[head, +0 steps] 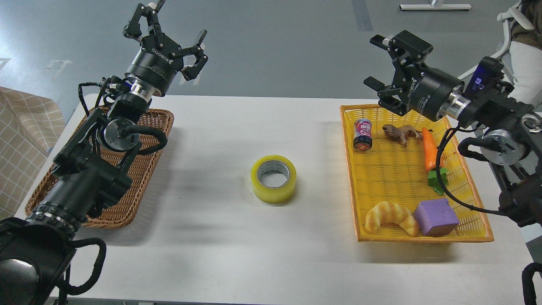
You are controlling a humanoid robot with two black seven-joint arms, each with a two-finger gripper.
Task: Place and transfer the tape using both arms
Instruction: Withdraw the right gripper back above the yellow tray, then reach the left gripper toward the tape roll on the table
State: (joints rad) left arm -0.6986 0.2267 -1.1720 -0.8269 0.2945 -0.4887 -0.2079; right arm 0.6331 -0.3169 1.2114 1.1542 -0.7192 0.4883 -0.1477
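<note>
Nearest the camera, bare white desk [220, 262] runs along the near edge, with the thick base of the left arm [80, 186] entering at the lower left corner. That arm rises over a brown wicker basket [146, 169] lying along the left edge of the desk, and its left end effector [171, 36] hangs high above the desk, seen against the grey floor, fingers spread and holding nothing. At the middle of the desk lies the tape [273, 178], flat on its side with the grey-white core facing up, apart from both baskets and touched by neither end effector; open desk surrounds it on every side, widest toward the near edge and toward the wicker basket. On the right, a yellow plastic basket [381, 169] reaches close to the right edge of the desk. It holds a small can [363, 134] and a brown animal figure [401, 133] at the far end, a toy carrot [430, 150] along its right side, and a croissant [391, 217] just beside a purple block [436, 217] at the near end. The right arm [504, 123] comes in from the right edge, and its right end effector [387, 67] hovers above the basket's far left corner, fingers spread, empty.
</note>
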